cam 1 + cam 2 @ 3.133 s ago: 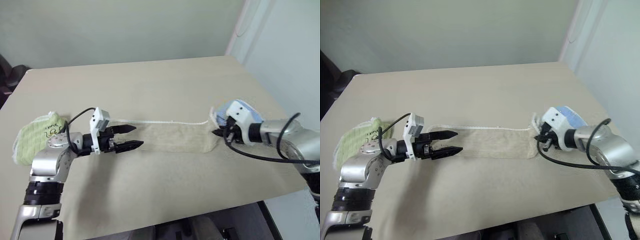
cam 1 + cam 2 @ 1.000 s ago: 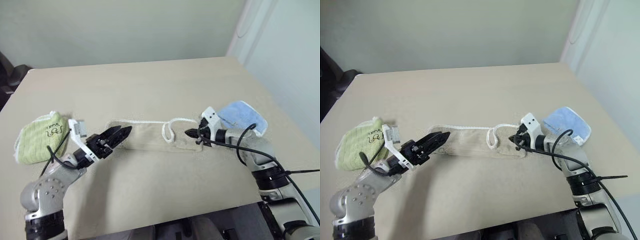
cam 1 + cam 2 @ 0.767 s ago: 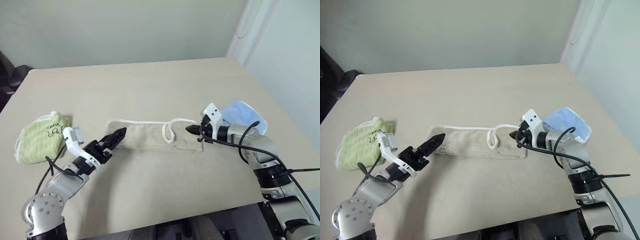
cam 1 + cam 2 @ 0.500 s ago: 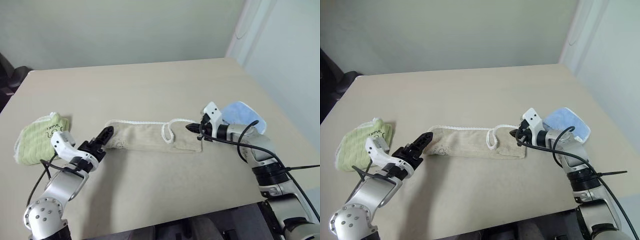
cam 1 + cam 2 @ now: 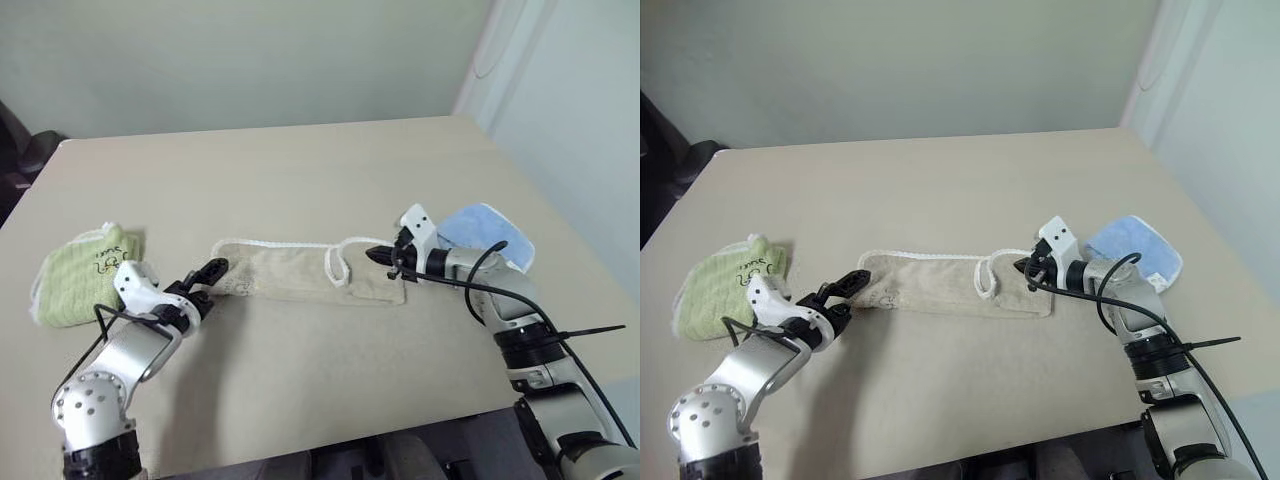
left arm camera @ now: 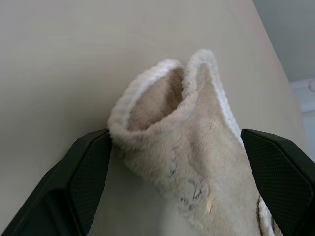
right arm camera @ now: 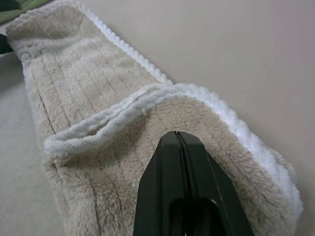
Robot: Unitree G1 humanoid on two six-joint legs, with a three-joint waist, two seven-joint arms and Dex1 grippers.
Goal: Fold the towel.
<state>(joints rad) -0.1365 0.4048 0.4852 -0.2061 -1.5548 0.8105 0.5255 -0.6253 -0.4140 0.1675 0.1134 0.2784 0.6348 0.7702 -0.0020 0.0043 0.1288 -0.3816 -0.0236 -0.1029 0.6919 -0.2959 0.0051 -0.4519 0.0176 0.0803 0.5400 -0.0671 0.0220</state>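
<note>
The towel [image 5: 300, 272] lies flat mid-desk [image 5: 300, 180], long axis running left to right between the arms; the left gripper [image 5: 845, 285] has its jaws wide open straddling the towel's curled left end, one jaw on each side, not yet closed on it, so that end is this arm's to take. The right gripper [image 5: 383, 256] sits at the right end with jaws closed; whether cloth is pinched I cannot tell. The left wrist view shows the left end rolled up, the right wrist view a raised fold near the right end that looks flat from the head views.
</note>
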